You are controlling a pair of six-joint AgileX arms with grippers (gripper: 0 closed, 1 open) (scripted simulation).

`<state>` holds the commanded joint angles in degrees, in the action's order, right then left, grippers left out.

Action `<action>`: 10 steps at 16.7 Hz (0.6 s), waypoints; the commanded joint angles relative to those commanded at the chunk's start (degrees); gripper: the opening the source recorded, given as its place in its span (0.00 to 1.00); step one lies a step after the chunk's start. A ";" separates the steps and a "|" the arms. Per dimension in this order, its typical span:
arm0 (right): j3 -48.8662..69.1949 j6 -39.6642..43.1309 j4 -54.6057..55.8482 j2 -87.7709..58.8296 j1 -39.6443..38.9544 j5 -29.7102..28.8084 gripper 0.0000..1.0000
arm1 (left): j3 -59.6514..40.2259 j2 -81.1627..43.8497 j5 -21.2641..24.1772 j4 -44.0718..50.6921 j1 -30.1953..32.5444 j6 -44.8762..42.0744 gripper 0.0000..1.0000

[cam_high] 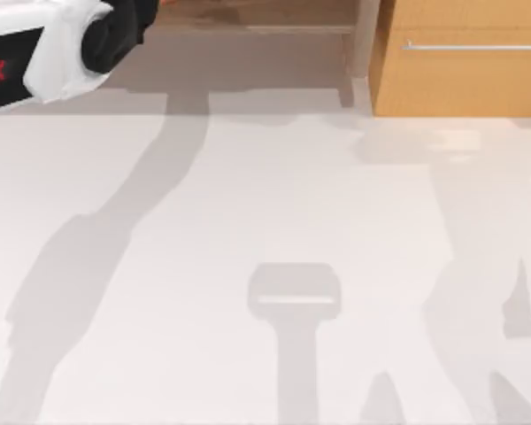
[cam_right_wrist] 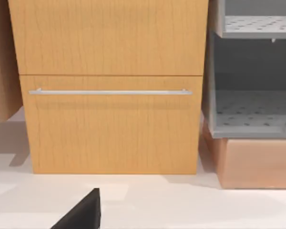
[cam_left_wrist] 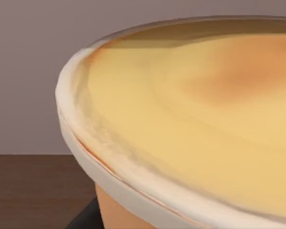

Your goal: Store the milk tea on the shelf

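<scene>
Left arm [cam_high: 66, 44]: white-and-black link in the upper left of the top view, angled toward the wide light-brown wooden shelf [cam_high: 257, 18] along the top edge, its front end over the shaded recess. Arm's long shadow runs diagonally down the white table [cam_high: 248, 221] to the lower left.

Left wrist view: pale-rimmed orange paper cup of milk tea [cam_left_wrist: 190, 124], creamy yellow-tan top, sits very close to the camera and takes up most of the frame's right and centre. Cup looks about upright, rim tilted slightly in frame. Dark brown wooden board [cam_left_wrist: 33, 191] in the lower left corner, below and behind the cup; flat grey-mauve wall above it. A dark sliver at the bottom edge beside the cup wall is probably part of the left gripper, so the cup sits right at it. Whether the fingers are clenched on the cup or released: can't tell.

Right wrist view: looks square-on at the orange-wood cabinet front [cam_right_wrist: 109, 86] with its thin silver bar handle [cam_right_wrist: 109, 91], standing on the table. Right of it, a grey perforated rack [cam_right_wrist: 252, 114] on a terracotta-coloured base. One black wedge at the bottom edge, left of centre, is a piece of the right gripper [cam_right_wrist: 83, 212]; its fingers' state can't be read.

Top view, upper right: same cabinet, just right of the shelf's pale upright post [cam_high: 365, 44].
</scene>
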<state>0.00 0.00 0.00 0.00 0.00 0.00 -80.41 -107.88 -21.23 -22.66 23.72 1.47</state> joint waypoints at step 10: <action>0.00 0.00 0.00 0.00 0.00 0.00 1.00 | 2.02 -0.06 -5.57 -3.24 1.40 -7.85 0.00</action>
<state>0.00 0.00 0.00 0.00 0.00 0.00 -78.39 -107.94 -26.80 -25.90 25.11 -6.38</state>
